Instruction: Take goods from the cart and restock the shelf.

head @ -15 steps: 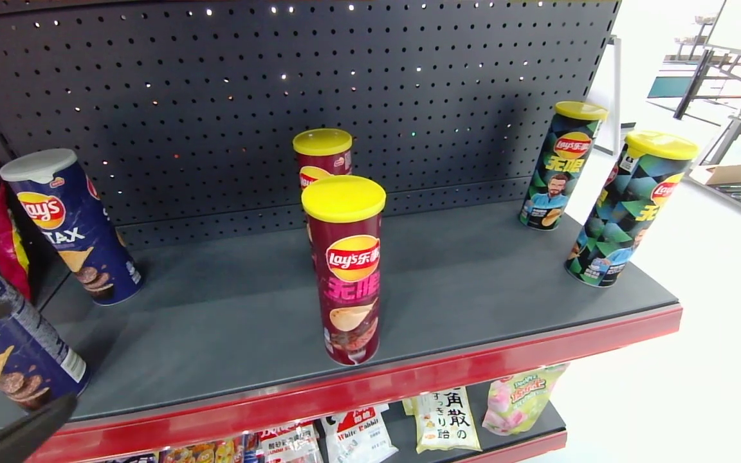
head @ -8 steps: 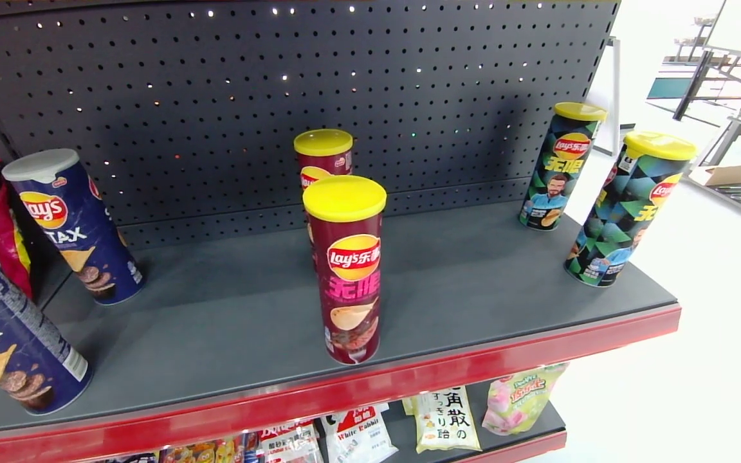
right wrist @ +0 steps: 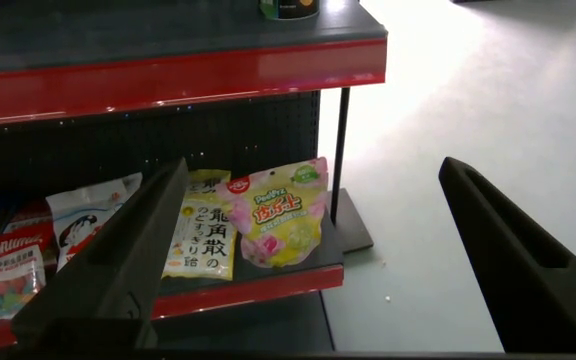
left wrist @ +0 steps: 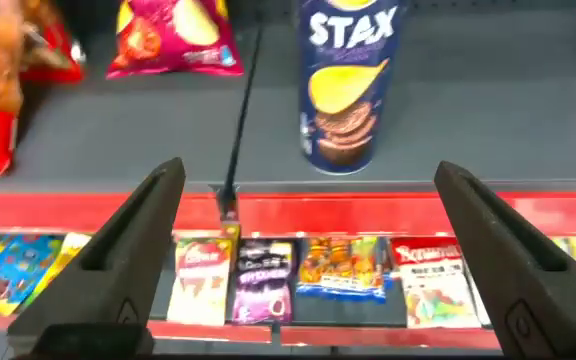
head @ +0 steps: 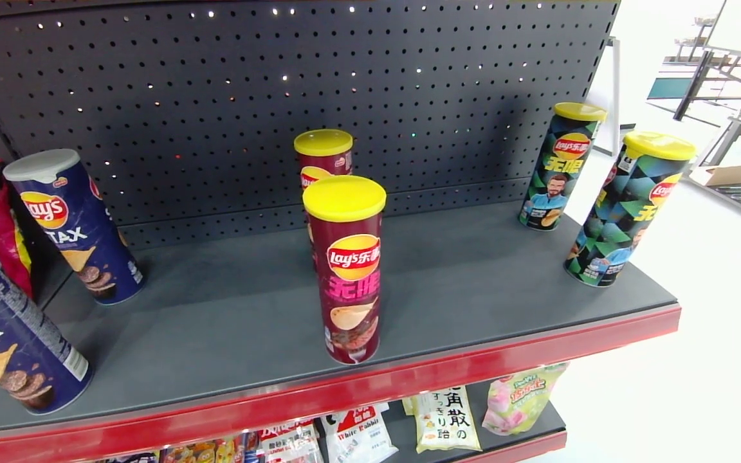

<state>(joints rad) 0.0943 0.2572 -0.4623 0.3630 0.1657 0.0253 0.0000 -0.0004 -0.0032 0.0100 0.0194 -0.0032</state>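
The shelf [head: 473, 283] carries three pairs of chip cans. A blue can [head: 5, 328] stands at its front left corner, a second blue can [head: 71, 225] behind it. Two maroon cans [head: 348, 270] with yellow lids stand mid-shelf, one behind the other. Two green-patterned cans [head: 631, 209] stand at the right end. My left gripper [left wrist: 308, 270] is open and holds nothing; it hangs in front of the red shelf edge [left wrist: 368, 212], drawn back from the front blue can [left wrist: 348, 85]. My right gripper [right wrist: 313, 270] is open, low beside the shelf's right end, facing the lower shelf.
Red snack bags [left wrist: 168, 40] lie on the neighbouring shelf section left of the blue cans. Snack packets [right wrist: 283, 210] fill the lower shelf. Bare floor [right wrist: 488, 120] spreads to the right of the shelf unit. A pegboard back wall [head: 280, 96] closes the shelf behind.
The left gripper's fingers, which stood around the front blue can a second ago, have drawn back out of the head view. The can stays upright on the shelf.
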